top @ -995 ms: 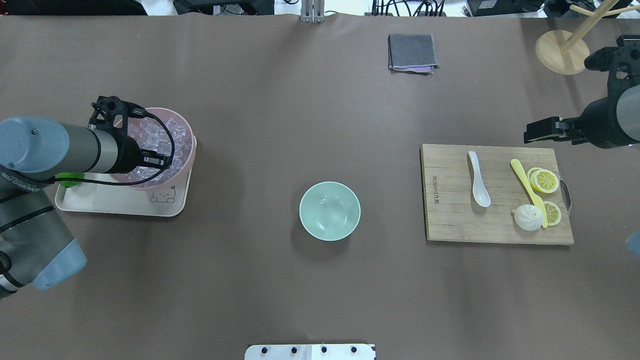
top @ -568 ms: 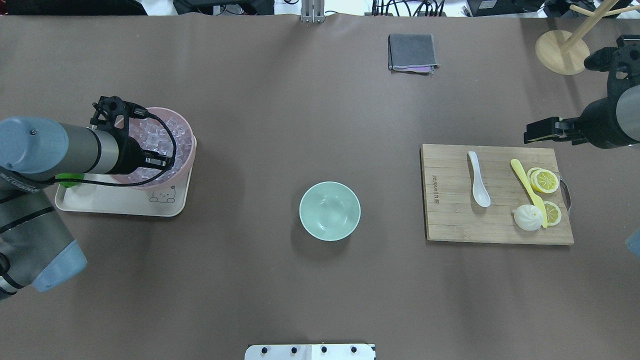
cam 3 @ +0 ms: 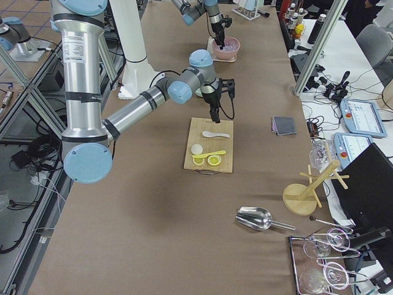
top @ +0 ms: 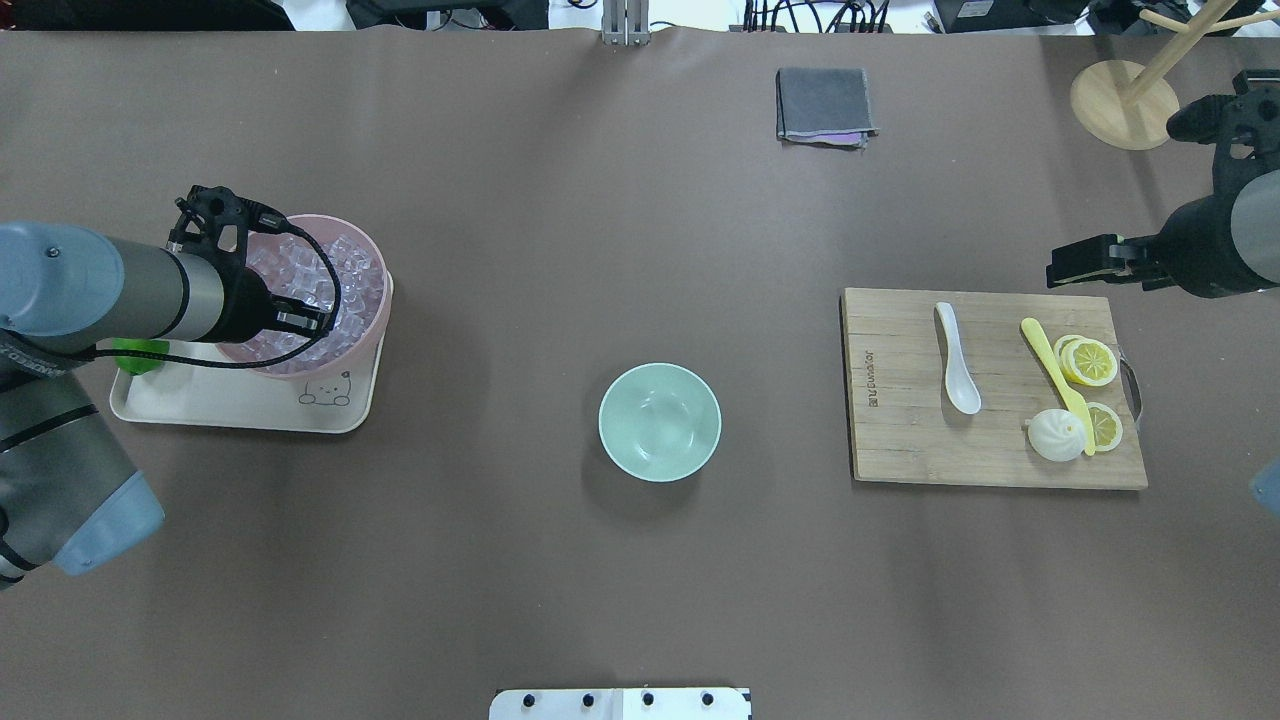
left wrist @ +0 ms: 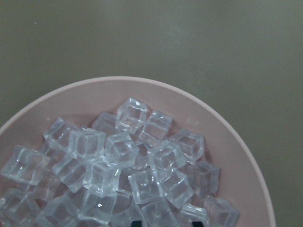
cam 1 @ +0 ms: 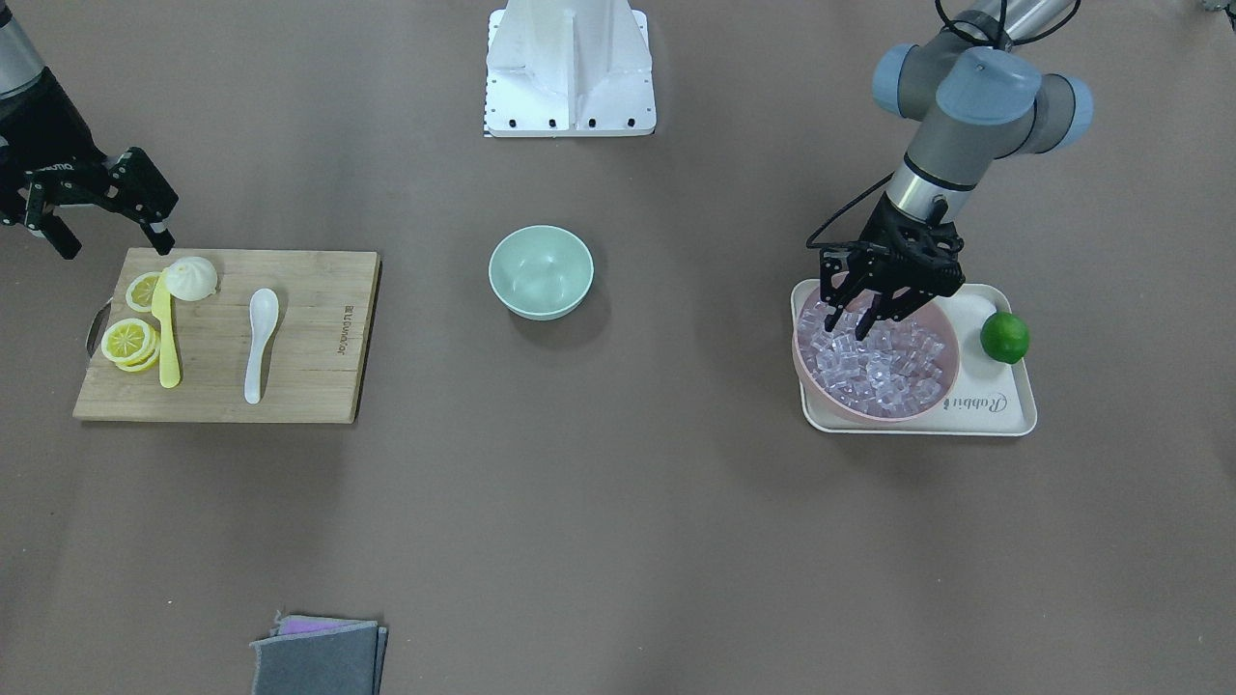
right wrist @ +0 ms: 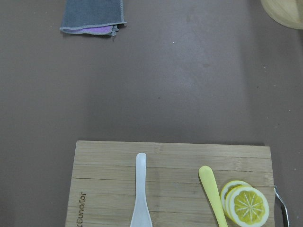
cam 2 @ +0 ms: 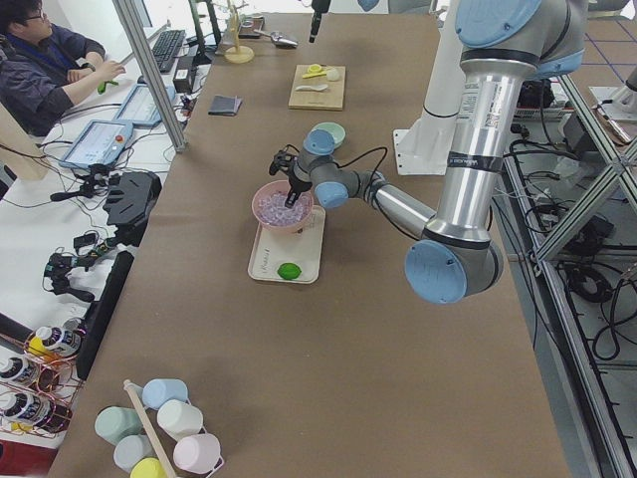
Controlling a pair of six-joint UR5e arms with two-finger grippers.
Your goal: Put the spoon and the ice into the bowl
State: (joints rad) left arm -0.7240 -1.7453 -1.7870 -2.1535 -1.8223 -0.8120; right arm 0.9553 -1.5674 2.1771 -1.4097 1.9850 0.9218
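Left fingers [cam 1: 831, 304] part open and right fingers [cam 1: 151, 208] spread wide, pointing down.

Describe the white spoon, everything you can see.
The spoon is small, glossy white and ceramic-looking, with a deep oval scoop and a short thick handle. It lies flat on the wooden cutting board, scoop end toward the robot, handle pointing away. Only the board touches it; the yellow knife lies apart, to the robot's right of it.

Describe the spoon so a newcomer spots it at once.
Find the wooden cutting board in the right half of the overhead view. The spoon lies near its middle. It is glossy white with a deep oval scoop, unlike the longer, flat yellow knife beside it.
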